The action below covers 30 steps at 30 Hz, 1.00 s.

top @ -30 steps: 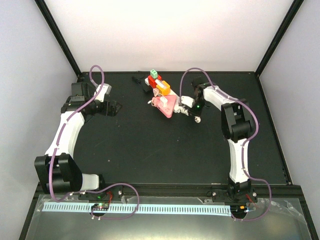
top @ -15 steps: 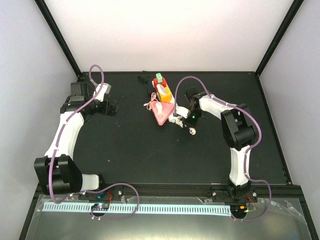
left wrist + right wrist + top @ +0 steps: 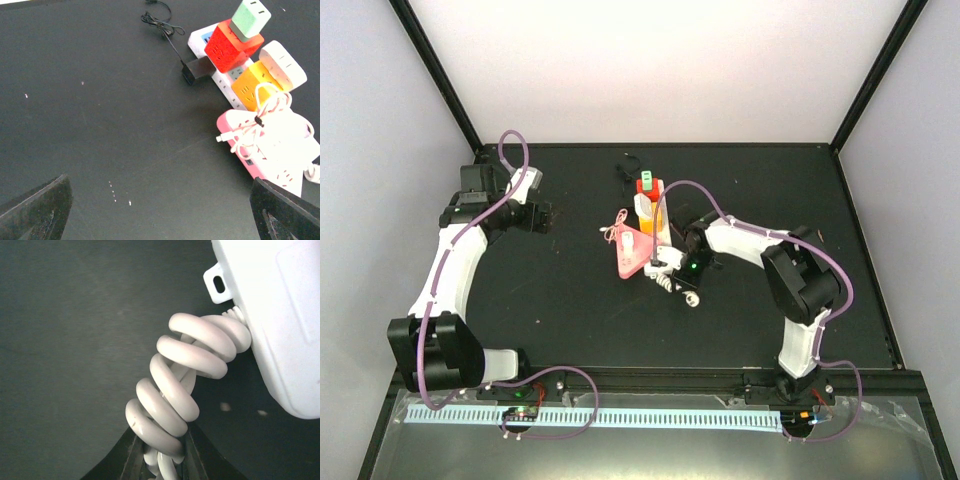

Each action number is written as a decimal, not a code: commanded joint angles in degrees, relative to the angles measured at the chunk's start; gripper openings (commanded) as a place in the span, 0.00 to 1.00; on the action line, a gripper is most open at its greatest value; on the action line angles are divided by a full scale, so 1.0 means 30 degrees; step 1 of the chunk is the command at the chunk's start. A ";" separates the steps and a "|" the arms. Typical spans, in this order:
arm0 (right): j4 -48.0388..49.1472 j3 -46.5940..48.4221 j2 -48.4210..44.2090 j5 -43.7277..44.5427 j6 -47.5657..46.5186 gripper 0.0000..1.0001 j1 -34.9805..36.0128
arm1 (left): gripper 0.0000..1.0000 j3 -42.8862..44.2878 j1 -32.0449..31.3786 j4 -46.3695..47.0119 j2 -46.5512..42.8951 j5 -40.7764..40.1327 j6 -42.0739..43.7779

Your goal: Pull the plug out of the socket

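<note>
Holding, right gripper (image 3: 162, 460): clamped on the bundled white cord (image 3: 175, 385), at the coil end away from the strip body; nothing else gripped.
Left gripper (image 3: 548, 216): fully open, empty, at the left of the worktop (image 3: 580, 310), well apart from the strip.
Socket (image 3: 200, 41): lying flat near mid-worktop, long axis pointing away from the arm bases, cord end nearest the right gripper.
Plug (image 3: 192, 73): small black block on a thin black lead (image 3: 161, 21), touching the socket's long edge near the far end; seated or only resting there, cannot tell. Taken as the task's plug by judgement.
Step in hand (judged): dragging the socket by its cord toward the arm bases.
Doing it well: keep the cord grip low and taut to stop any swing of the strip; bring the left gripper to the black body, not the lead; close across its flat sides; pull straight away from the socket, no twisting.
Watch for: pivoting about the soft cord; tipping of the stacked cubes.
Count, arms and grippers: two of each.
Count, socket / bundled cord / black plug: one each.
Count, cubes on the socket: four, namely green cube (image 3: 251, 19) atop red cube (image 3: 229, 49), orange cube (image 3: 249, 86), white cube (image 3: 283, 65).
Count, other: one flat pink triangular block (image 3: 231, 126) beside the socket's near half; one thin white cable (image 3: 265, 107), looped and tied, on top of it.
</note>
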 commanded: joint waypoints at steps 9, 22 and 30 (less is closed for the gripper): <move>0.0207 -0.2695 -0.2231 -0.2806 0.0790 0.17 0.2627 | 0.99 0.0830 -0.0092 -0.0755 -0.0457 0.0378 0.1104; 0.0645 -0.5026 -0.3493 -0.3635 -0.0374 0.17 0.4833 | 0.99 0.0779 -0.0109 -0.1373 -0.1389 0.1548 0.2786; 0.1628 -0.5770 -0.4153 -0.1535 -0.0912 0.23 0.5111 | 0.99 0.0271 -0.0123 -0.2346 -0.1685 0.2953 0.4363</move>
